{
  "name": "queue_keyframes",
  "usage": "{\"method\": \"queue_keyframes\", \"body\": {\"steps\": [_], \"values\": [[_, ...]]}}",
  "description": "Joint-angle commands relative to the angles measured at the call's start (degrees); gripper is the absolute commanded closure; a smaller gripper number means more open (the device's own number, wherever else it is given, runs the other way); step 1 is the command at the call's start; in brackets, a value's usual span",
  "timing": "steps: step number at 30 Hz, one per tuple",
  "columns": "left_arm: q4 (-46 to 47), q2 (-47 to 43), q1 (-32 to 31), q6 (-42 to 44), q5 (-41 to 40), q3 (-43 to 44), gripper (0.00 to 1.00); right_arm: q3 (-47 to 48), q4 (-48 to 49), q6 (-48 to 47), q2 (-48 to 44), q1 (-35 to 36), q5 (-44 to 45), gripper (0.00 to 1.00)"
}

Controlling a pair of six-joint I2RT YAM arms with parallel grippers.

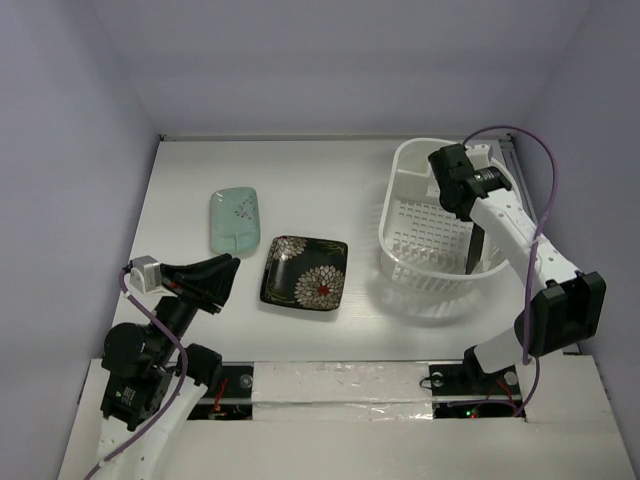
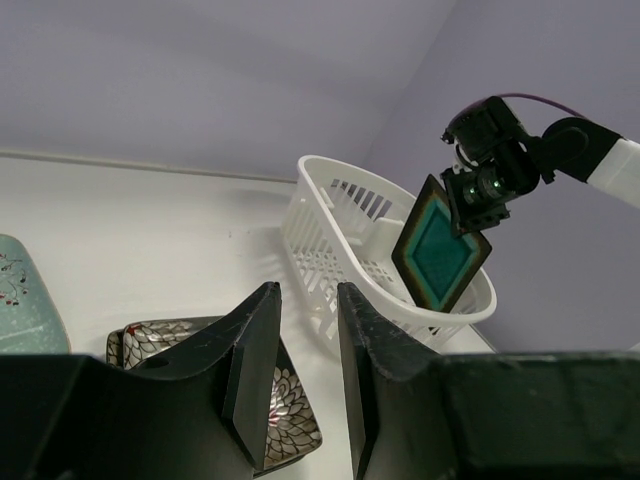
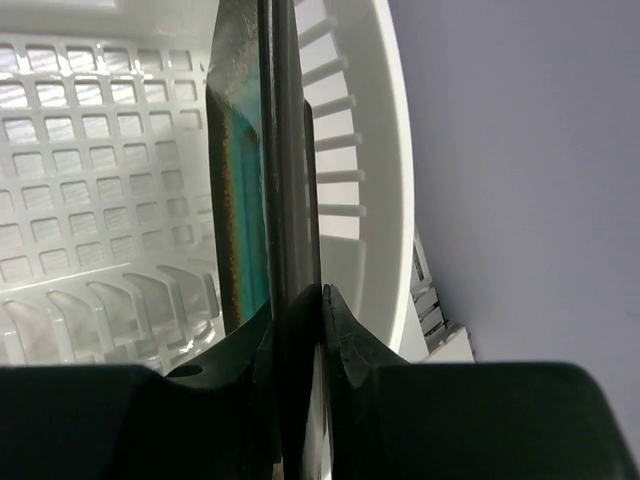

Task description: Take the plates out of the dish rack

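Right end effector [image 3: 297,305] grasps teal-centred plate [image 2: 440,255] on edge at dish rack [image 1: 425,275], 2 o'clock; left end effector [image 2: 303,300] released, 7 o'clock.

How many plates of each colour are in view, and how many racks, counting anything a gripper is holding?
Pale mint plate: 1
Black flowered plate: 1
Teal-centred plate: 1, held in the right gripper
Dish rack: 1
Total: 4 things, 3 of them plates
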Motion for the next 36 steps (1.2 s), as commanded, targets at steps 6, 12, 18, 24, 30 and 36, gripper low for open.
{"method": "queue_keyframes", "body": {"steps": [6,12,18,24,30,36], "values": [[2.22,0.55,-0.44,-0.28,-0.21,-0.29,0.74,9.53,2.60,-2.17,-7.77,0.90,8.56,1.00],[2.31,1.08,-0.44,-0.28,-0.21,-0.29,0.73,12.88,3.75,-2.08,-13.47,1.42,4.69,1.00],[2.31,1.61,-0.44,-0.37,-0.21,-0.29,0.73,16.39,6.21,-0.94,-19.11,2.12,-2.77,1.00],[2.13,2.48,-0.44,-0.28,-0.38,-0.38,0.71,10.97,17.88,4.59,-28.86,5.20,-19.63,1.00],[1.78,3.54,-0.44,-0.46,-1.26,-0.20,0.69,-4.24,39.76,18.03,-36.33,10.28,-37.58,1.00],[1.34,3.63,-0.44,-0.63,-2.58,-0.20,0.67,-18.83,60.67,29.54,-33.27,27.05,-31.09,1.00]]}}
